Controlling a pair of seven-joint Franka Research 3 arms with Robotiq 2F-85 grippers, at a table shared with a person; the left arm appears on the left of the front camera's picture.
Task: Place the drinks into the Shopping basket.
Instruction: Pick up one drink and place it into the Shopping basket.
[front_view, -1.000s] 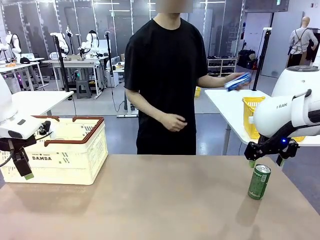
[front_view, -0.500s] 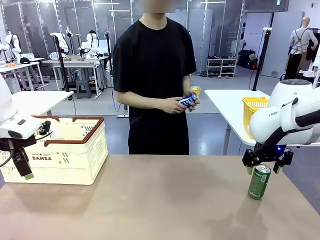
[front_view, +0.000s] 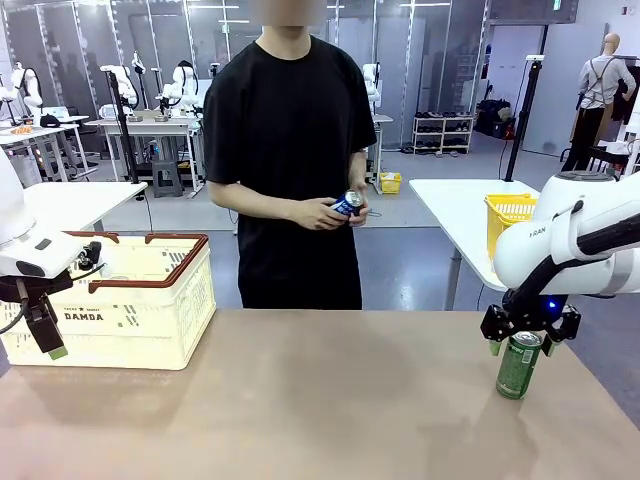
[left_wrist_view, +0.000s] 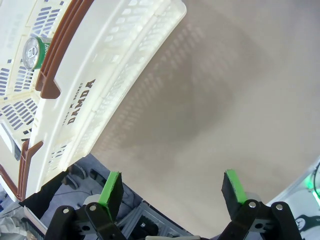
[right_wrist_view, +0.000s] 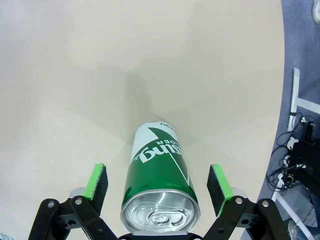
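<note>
The right hand hangs over the green can, which stands upright on the surface near its right edge. In the right wrist view the right hand is spread, one green pad on each side of the green can. A narrow gap shows between each pad and the can wall, so neither pad touches. The can's silver top faces the camera, and bare surface lies open on every side of the can.

The Shopping basket sits at the left end of the surface, brown rim upward and the "DAMDA" side toward the robot. A broad stretch of bare surface separates it from the green can. The left hand hangs just in front of the basket's near left corner, well above the surface and clear of its wall. In the left wrist view the left hand is spread with nothing between its pads. It hangs beside the printed wall of the Shopping basket, with open surface beyond. A second green can stands inside the basket, close under the brown rim.

At the far edge of the surface a person holds a blue can in both hands at waist height, well above the surface.
</note>
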